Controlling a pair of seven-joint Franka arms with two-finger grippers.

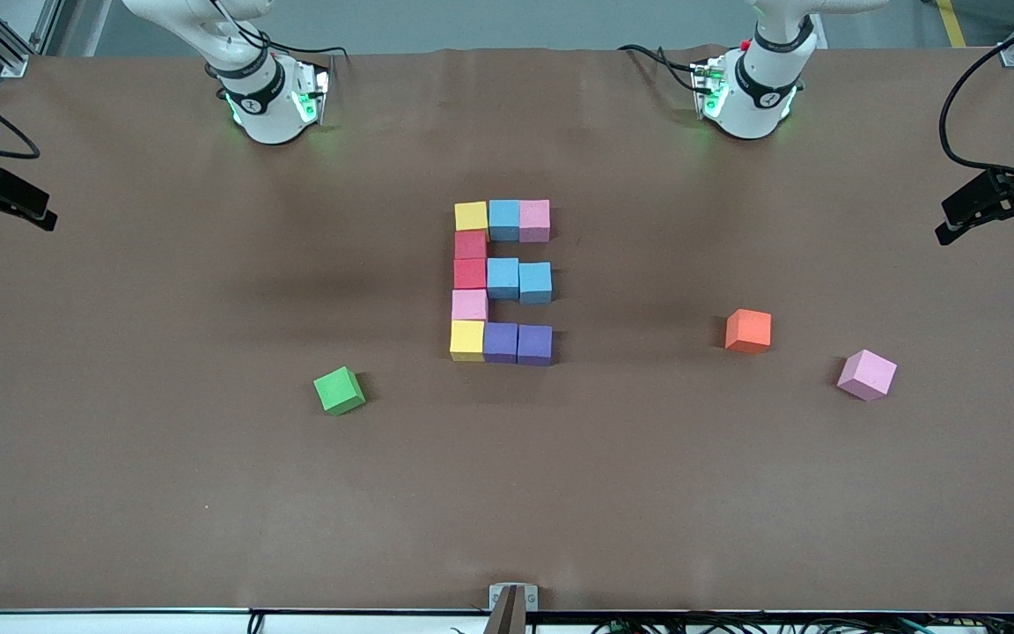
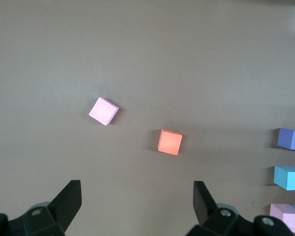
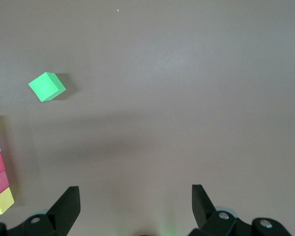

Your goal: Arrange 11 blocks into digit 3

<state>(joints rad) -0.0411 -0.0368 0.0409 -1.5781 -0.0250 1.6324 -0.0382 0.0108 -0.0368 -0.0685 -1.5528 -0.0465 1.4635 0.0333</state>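
digit 3 (image 1: pixel 500 282) complete; both tools empty, wide.

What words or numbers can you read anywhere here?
No printed words or numbers can be read.
The blocks have plain faces: no letters.
A small round mark sits on the band at each arm's base: too small to read.
Only the digit 3 itself, laid in cubes, looks like "E" from the front.

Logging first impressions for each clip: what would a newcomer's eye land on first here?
The figure of coloured cubes at the table's middle, reading as an E. Then three loose cubes lying apart from it: a green cube toward the right arm's end, an orange cube and a lilac-pink cube toward the left arm's end. Both arms wait near their bases.
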